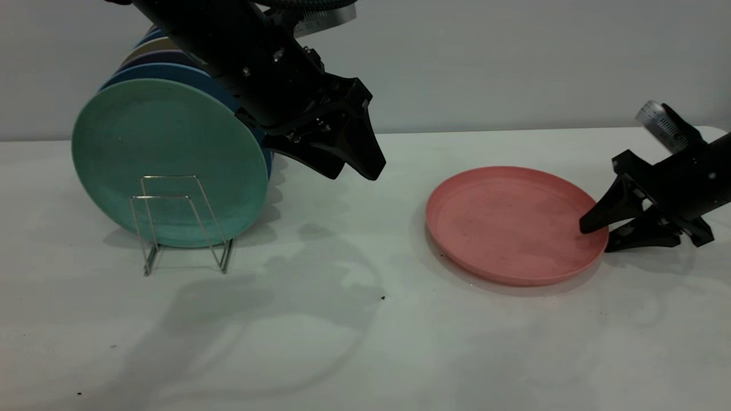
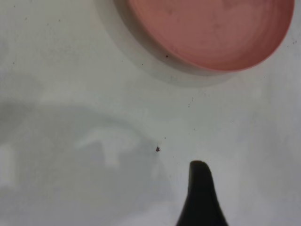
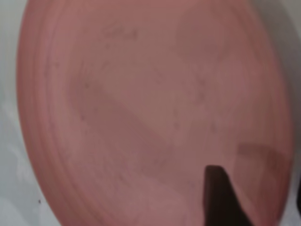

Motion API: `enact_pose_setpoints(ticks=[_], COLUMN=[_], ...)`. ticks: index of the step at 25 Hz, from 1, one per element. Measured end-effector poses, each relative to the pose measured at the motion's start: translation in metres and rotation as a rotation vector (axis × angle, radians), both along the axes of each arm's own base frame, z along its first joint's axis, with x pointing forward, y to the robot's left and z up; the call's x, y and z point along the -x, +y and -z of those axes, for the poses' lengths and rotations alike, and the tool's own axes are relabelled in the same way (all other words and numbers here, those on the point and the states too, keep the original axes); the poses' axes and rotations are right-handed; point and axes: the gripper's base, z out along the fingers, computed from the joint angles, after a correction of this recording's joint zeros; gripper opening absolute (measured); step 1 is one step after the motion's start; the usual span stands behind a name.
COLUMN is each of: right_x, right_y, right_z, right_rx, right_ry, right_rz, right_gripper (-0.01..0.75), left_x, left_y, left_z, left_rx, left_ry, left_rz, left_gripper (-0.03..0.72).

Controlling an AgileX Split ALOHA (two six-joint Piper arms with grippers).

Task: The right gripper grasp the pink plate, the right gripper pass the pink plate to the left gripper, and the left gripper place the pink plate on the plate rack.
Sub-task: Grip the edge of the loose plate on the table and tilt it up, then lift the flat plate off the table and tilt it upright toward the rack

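The pink plate [image 1: 508,222] lies flat on the white table, right of centre. My right gripper [image 1: 595,237] is open at the plate's right rim, one finger over the inside of the plate and the other low outside the rim. In the right wrist view the plate [image 3: 141,108] fills the picture, with one dark finger [image 3: 218,197] over it. My left gripper [image 1: 354,173] hangs open and empty above the table between the rack and the plate. The left wrist view shows one finger [image 2: 201,193] and the plate [image 2: 211,28]. The wire plate rack [image 1: 184,224] stands at the left, its front loops empty.
A teal-green plate [image 1: 165,142] stands upright in the rack, with several blue and other plates [image 1: 154,63] stacked behind it. The left arm [image 1: 245,51] reaches over them. White table [image 1: 342,342] in front carries only small dark specks.
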Motion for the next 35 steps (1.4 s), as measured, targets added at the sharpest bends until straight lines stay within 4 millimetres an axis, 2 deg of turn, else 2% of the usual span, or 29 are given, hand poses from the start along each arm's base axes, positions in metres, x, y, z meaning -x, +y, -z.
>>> enact_pose_setpoints(ticks=[3, 5, 7, 16, 23, 27, 31, 35], right_x=[0.000, 0.001, 0.001, 0.003, 0.002, 0.003, 0.004, 0.003], right_y=[0.004, 0.005, 0.006, 0.035, 0.062, 0.076, 0.084, 0.084], right_z=[0.004, 0.006, 0.006, -0.011, -0.033, -0.039, -0.043, -0.044], right_rx=[0.004, 0.010, -0.004, -0.196, -0.218, -0.221, -0.235, -0.245], right_ry=[-0.003, -0.015, -0.035, -0.172, -0.235, -0.254, -0.271, -0.280], right_rz=[-0.021, -0.044, -0.072, -0.252, -0.344, -0.388, -0.421, -0.420], right_gripper=[0.223, 0.079, 0.028, 0.017, 0.017, 0.017, 0.017, 0.017], left_x=[0.000, -0.001, -0.002, -0.004, -0.011, -0.014, -0.015, -0.015], left_y=[0.000, 0.000, 0.000, 0.000, -0.001, -0.001, -0.001, -0.001], left_z=[0.000, 0.000, 0.000, -0.001, -0.004, -0.005, -0.006, -0.006], left_rx=[0.000, 0.000, 0.000, 0.010, 0.062, 0.079, 0.079, 0.082], left_ry=[-0.004, -0.011, -0.020, -0.016, -0.039, -0.063, -0.069, -0.070], left_rz=[-0.002, -0.007, -0.013, -0.059, -0.153, -0.194, -0.200, -0.205], left_gripper=[0.563, 0.563, 0.563, 0.563, 0.563, 0.544, 0.481, 0.356])
